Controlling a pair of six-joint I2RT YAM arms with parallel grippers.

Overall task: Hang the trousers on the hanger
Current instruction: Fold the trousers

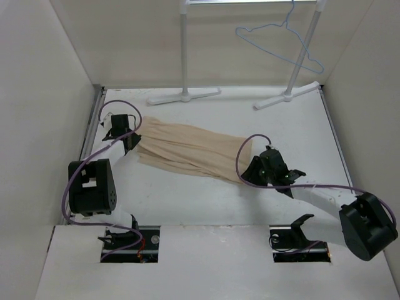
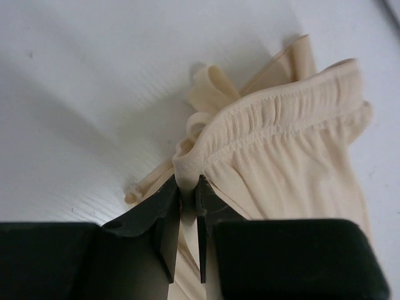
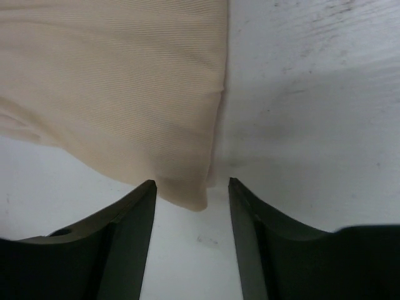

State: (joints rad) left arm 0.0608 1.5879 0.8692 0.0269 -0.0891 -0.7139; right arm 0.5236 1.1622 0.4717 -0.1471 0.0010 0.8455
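The beige trousers [image 1: 187, 150] lie flat across the table, waistband at the left, leg ends at the right. My left gripper [image 1: 132, 132] is shut on the gathered elastic waistband [image 2: 187, 164]. My right gripper [image 1: 245, 172] is open and low over the table. A corner of the leg hem [image 3: 187, 194] lies between its fingertips. The light-blue wire hanger [image 1: 278, 39] hangs by its hook from the white rack at the back right, well away from both grippers.
The white garment rack stands at the back, with two poles [image 1: 184, 44] and flat feet [image 1: 182, 95] [image 1: 287, 97] on the table. White walls enclose the left, right and back. The arm bases [image 1: 125, 237] sit at the near edge.
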